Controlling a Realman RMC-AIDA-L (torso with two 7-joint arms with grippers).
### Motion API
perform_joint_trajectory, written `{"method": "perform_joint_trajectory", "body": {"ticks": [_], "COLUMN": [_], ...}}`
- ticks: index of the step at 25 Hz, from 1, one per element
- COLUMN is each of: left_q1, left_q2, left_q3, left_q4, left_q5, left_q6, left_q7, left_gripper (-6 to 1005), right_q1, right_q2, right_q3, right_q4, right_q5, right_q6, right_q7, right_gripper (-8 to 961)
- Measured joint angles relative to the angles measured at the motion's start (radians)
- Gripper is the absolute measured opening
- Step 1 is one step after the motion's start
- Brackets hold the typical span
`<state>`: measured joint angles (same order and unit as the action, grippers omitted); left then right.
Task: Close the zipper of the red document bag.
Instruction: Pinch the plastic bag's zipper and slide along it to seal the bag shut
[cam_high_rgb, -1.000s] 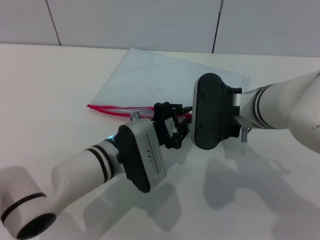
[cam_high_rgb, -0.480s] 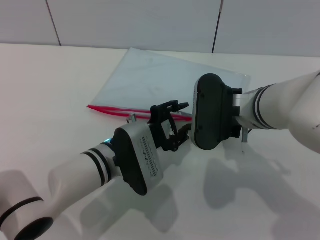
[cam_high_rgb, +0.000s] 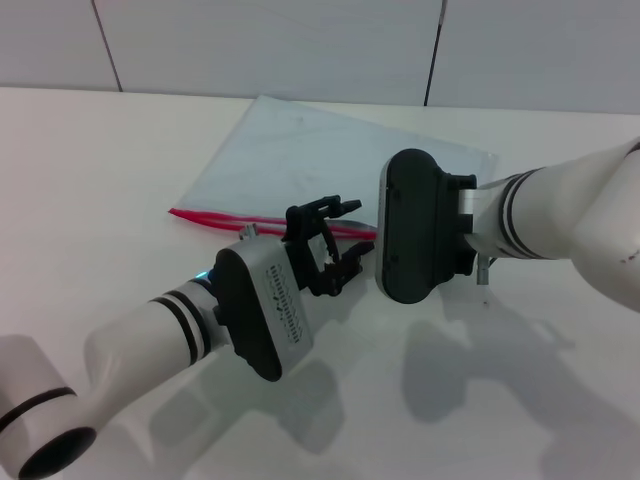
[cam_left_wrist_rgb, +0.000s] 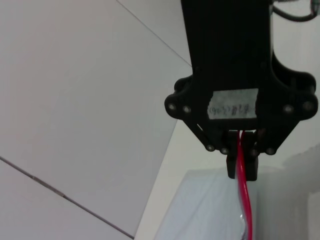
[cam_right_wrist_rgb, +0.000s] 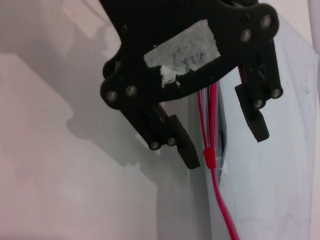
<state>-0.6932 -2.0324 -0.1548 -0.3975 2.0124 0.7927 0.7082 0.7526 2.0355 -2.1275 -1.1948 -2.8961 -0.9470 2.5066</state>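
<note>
Over the last second the left arm has drawn back toward the robot's left along the thin bright red zipper strip (cam_high_rgb: 215, 218). Its black tool (cam_high_rgb: 335, 235) now stands slightly farther from the right arm's, and the strip's free end has slid a touch leftward with it. The large flat translucent pale blue-grey document bag (cam_high_rgb: 320, 150) lies flat on the white bench (cam_high_rgb: 90, 180), red edge nearest the robot. The right wrist view shows the left tool spread wide, holding nothing, its fingers (cam_right_wrist_rgb: 182, 150) straddling the strip, with the small red slider (cam_right_wrist_rgb: 210, 158) lying about between them. The left wrist view shows the right tool (cam_left_wrist_rgb: 242, 167) pinched tight on the strip, anchoring that end. I judge the closing pull is not yet under way: the left tool must first clamp the slider. The strip runs on toward the robot's left over bare bench, so there is open room for the pull. The two wrists sit close together, and the bag's far edge reaches right up to the wall.
</note>
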Motion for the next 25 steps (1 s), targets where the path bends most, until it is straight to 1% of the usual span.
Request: {"method": "perform_joint_trajectory", "body": {"ticks": [9,20,25], "left_q1": [-0.006,-0.017,-0.017], "left_q2": [0.0,0.0,0.0], "left_q3": [0.008,0.008,0.007], "left_q4": [0.004,0.029,0.03], "left_q5": [0.021,0.027,0.05], "left_q6": [0.004,0.023,0.029], "left_q7": [0.0,0.007,0.008], "left_gripper": [528,504,494], "right_q1": [0.001,0.002,0.002], "right_q2": [0.0,0.0,0.0], "right_q3": [-0.003,-0.011,-0.011], "right_q4": [-0.002,-0.002,-0.002], "right_q5": [0.0,0.0,0.0], "right_q6": [-0.003,-0.006,-0.006], "right_q7": [0.0,0.0,0.0], "right_gripper": [47,47,47]}}
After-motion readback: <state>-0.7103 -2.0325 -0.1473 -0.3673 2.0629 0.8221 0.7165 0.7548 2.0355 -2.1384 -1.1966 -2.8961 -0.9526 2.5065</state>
